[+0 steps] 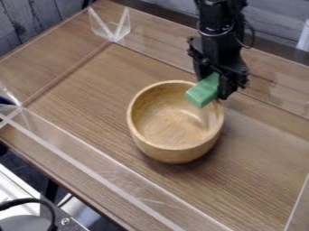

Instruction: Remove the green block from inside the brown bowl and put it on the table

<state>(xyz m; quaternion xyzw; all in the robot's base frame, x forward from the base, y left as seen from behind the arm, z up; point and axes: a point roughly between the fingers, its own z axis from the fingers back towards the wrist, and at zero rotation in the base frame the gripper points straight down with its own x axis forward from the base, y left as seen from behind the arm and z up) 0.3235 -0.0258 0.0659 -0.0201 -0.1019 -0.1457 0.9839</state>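
A small bright green block (pixel 203 90) hangs tilted just above the far right rim of the brown bowl (pixel 169 135), clear of its hollow. My black gripper (pixel 214 83) comes down from above and is shut on the green block's upper end. The bowl is a round light-wood one with a thick rim, and it stands on the table (pixel 85 90) with nothing visible inside it.
Clear acrylic walls (pixel 72 158) run along the table's edges, with a folded clear corner piece (pixel 115 27) at the far left. Bare wood-grain surface lies left of the bowl and to its right (pixel 259 135).
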